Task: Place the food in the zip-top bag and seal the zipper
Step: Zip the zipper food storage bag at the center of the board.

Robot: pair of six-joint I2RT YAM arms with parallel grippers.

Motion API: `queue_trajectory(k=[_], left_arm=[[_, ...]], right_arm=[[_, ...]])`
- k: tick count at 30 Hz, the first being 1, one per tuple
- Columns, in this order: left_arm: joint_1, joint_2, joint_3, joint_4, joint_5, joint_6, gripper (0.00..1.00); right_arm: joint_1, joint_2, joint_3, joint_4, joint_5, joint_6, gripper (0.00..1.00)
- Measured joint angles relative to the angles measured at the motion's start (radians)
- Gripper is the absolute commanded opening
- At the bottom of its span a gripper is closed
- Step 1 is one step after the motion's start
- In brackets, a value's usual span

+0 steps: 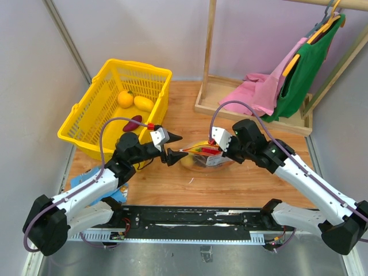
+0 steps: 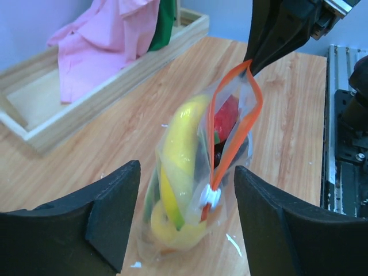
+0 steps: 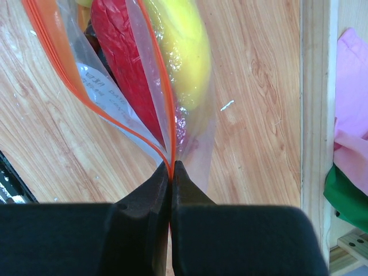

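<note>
My right pincer is clamping the zipper at the end of the zip-top bag, lower centre; my left pincer is gaping apart, framing the white slider.

both arms have white links, black joints and purple cables.
</note>
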Motion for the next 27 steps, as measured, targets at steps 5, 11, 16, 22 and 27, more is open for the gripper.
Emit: queue_trajectory(k=[5,11,16,22,27], left_arm=[[0.000,0.045,-0.010,0.115,0.039,0.014,0.65],[0.000,0.087,-0.044,0.137,0.082,0.029,0.62],[0.000,0.065,-0.045,0.033,0.080,0.076,0.55],[0.000,0.045,-0.045,0.000,0.078,0.114,0.46],[-0.002,0.080,-0.030,0.001,0.082,0.114,0.34]], right_arm=[[-0.004,0.008,0.016,-0.004,-0.015,0.000,0.01],[-0.018,0.007,0.024,-0.006,-0.032,0.000,0.01],[-0.037,-0.001,0.028,-0.006,-0.037,0.000,0.01],[-0.044,-0.012,0.041,-0.010,-0.047,0.000,0.01],[-0.044,-0.012,0.044,-0.013,-0.056,0.000,0.01]])
